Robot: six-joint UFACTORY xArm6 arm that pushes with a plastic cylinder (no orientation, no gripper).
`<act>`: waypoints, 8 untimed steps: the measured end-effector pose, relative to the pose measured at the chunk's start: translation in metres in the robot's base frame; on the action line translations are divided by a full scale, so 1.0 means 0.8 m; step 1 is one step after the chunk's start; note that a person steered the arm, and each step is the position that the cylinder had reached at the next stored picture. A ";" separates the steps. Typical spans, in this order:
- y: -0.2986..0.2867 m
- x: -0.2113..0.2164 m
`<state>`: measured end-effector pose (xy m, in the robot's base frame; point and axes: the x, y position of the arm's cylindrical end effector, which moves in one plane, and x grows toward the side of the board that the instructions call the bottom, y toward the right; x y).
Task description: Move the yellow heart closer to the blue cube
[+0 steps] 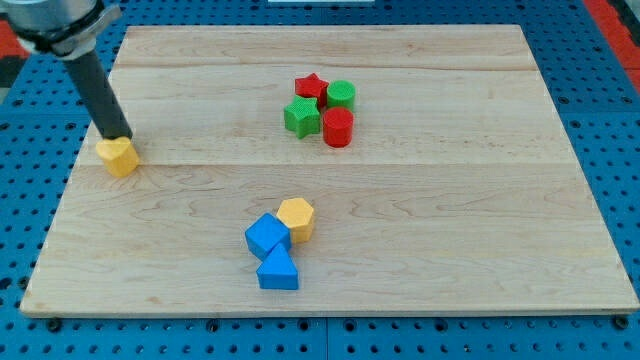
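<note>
The wooden board (330, 270) fills most of the view, resting on a blue pegboard surface (610, 120) that shows around its edges. Over the view's top left corner the arm's rod (98, 90) slants down to the board; there is no hand or claw on it to be released or clenched, only the tip (120, 138), which rests against the upper edge of the yellow heart (119, 156) near the board's left side. The blue cube (267, 236) lies well apart from it, low in the middle of the board, touching a yellow hexagonal block (297, 218) at its upper right and a blue triangular block (278, 270) just below. Toward the view's top centre sits a tight cluster: a red star (311, 86), a green round block (341, 95), a green star-shaped block and a red cylinder (338, 127); these are clear of the likely path. The heart has to travel toward the view's right and bottom, so the tip seems best placed on the heart's upper left face, opposite the cube, so the push runs through the heart's middle. A contact off to one side would probably spin the heart or let it slip past the rod. The push should slow as the heart nears the cube, stopping short so the three blocks grouped there are not scattered.
</note>
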<state>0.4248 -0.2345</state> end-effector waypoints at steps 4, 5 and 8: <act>0.057 -0.004; 0.021 0.001; 0.002 0.060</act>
<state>0.4729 -0.2326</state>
